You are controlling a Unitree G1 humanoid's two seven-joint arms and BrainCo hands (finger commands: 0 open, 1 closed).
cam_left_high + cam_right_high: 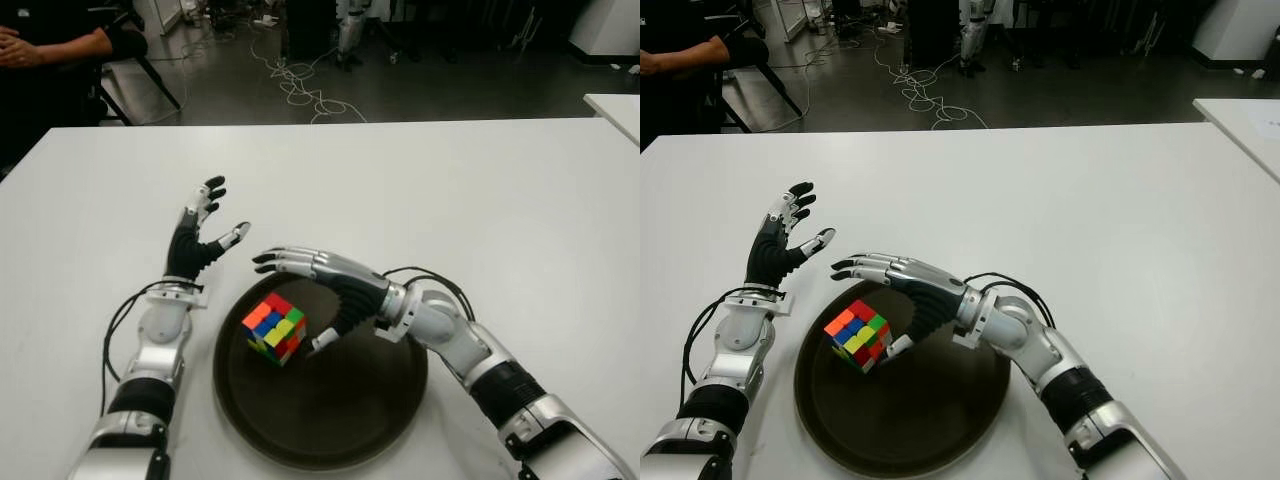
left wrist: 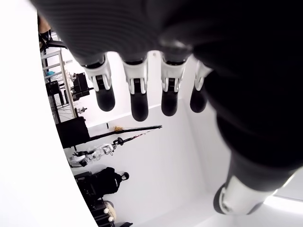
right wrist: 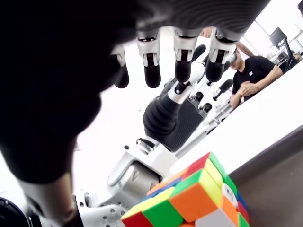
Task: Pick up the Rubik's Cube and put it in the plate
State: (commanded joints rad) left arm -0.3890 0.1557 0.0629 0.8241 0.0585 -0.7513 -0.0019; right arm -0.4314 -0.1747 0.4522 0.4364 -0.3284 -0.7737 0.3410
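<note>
The Rubik's Cube (image 1: 274, 327) sits tilted inside the dark round plate (image 1: 350, 425), toward its left side. My right hand (image 1: 292, 303) reaches over the plate from the right. Its fingers (image 1: 290, 263) stretch out straight above the cube and its thumb tip is close beside the cube's right face. The right wrist view shows the cube (image 3: 189, 198) below the spread fingers, which do not close on it. My left hand (image 1: 222, 212) is open with fingers spread, raised above the white table (image 1: 450, 190) just left of the plate's far rim.
A seated person's hands (image 1: 18, 48) show at the far left corner beyond the table. Cables (image 1: 300, 85) lie on the floor behind it. A second white table's corner (image 1: 615, 105) is at the right edge.
</note>
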